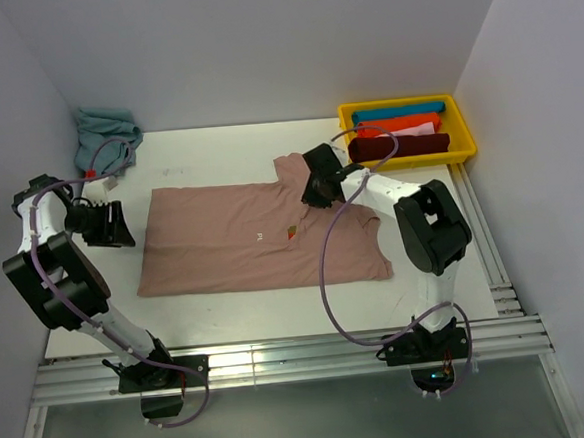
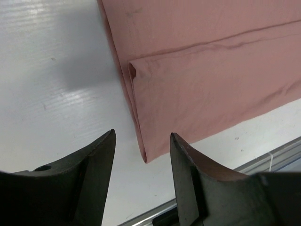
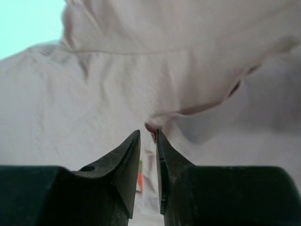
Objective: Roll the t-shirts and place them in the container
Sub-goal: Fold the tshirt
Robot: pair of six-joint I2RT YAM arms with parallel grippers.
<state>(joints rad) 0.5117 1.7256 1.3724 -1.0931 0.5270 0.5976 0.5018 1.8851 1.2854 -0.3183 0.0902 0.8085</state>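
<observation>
Judged stage: laying out, with the roll not yet begun. The shirt (image 1: 224, 249) lies flat, folded lengthwise, between both grippers. The left gripper (image 2: 142, 139) is empty with its jaws apart, the hem corner just ahead and bare table on either side. The right gripper (image 3: 148, 134) is over the collar end, jaws a slit apart; I cannot tell if it pinches cloth. Next, an end needs a square grasp.

Pink t-shirt (image 1: 233, 233) — soft matt cloth, lightly creased. Table (image 1: 229, 319) under it: white, smooth, faint sheen. Yellow bin (image 1: 458, 122) past its collar end — glossy plastic. At its hem, left gripper (image 2: 143, 133) fingers (image 2: 101, 165): matt black plastic.
</observation>
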